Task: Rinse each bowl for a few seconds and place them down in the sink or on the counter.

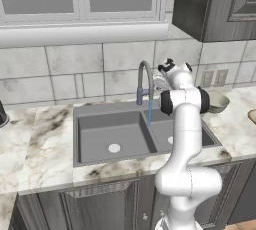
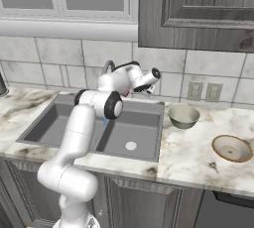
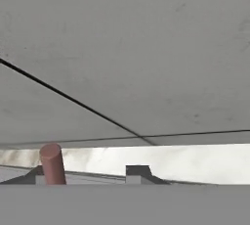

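Observation:
Two cream bowls rest on the counter (image 2: 198, 157) right of the sink (image 2: 54, 115). One bowl (image 2: 183, 115) (image 1: 217, 102) stands upright near the basin's right rim. The other bowl (image 2: 231, 148) lies farther right, toward the front edge. My gripper (image 2: 154, 76) (image 1: 161, 80) is raised behind the sink, close to the tiled wall and just right of the arched faucet (image 1: 145, 79). In the hand view its fingertips (image 3: 138, 172) stand apart with counter showing between them, and a reddish rod (image 3: 52, 164) rises beside the left tip. A blue stream of water (image 1: 149, 112) falls from the spout.
A dark wall cabinet (image 2: 198, 9) hangs above the right counter, and two outlets (image 2: 204, 91) sit on the tiles below it. A window sill (image 1: 80, 33) runs above the sink. A dark object (image 1: 2, 116) stands at the far left of the counter.

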